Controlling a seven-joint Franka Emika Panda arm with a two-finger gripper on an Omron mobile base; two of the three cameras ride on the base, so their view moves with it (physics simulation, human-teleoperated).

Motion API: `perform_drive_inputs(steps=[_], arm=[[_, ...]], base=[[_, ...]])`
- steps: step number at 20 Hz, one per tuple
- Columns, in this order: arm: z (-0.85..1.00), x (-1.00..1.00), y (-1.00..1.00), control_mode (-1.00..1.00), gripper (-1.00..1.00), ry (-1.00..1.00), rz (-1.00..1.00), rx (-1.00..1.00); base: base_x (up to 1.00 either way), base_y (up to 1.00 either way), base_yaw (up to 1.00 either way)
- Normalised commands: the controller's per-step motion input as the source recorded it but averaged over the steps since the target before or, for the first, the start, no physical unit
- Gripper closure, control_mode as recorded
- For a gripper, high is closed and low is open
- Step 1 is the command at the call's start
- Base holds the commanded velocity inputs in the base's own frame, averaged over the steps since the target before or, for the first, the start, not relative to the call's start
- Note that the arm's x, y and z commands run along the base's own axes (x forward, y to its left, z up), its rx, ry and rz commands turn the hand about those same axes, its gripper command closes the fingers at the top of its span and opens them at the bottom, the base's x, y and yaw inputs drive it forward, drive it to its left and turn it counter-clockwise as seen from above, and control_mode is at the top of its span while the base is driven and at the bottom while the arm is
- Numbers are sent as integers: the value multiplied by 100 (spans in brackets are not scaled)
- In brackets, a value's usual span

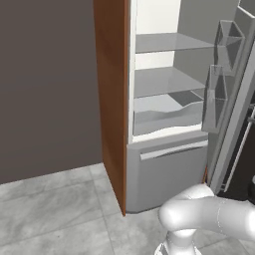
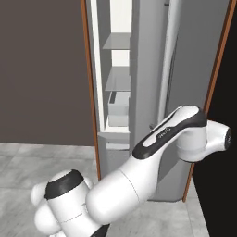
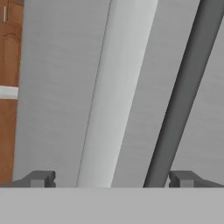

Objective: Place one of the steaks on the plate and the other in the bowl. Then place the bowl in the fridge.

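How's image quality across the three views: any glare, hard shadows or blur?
Left base view: even flat light, no glare; the open fridge has soft shading under its shelves, edges slightly soft. Right base view: the arm shows mild highlights, and beyond the fridge door's right edge all is black. Hand view: the door handle is pale and low in contrast, with a dark band beside it; the open gripper is sharp.

fridge (image 1: pixel 169 164) top cut off, bar handle (image 3: pixel 186 92) ends cropped

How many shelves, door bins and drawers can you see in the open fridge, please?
Shelves: 2
Door bins: 2
Crisper drawers: 1
Bottom freezer drawers: 1
Total: 6
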Motion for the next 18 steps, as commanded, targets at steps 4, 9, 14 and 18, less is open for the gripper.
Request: perform_drive_inputs(steps=[4,9,14,18], arm=[[-30,23,25,-100,-100,0,-39,0],[-56,40,18,-100,-100,29,-27,4],[-25,-6,0,-100,-100,18,-36,26],[0,-58,0,-100,-100,-1,-41,26]], base=[[0,0,0],[0,0,0],[0,0,0],[0,0,0]])
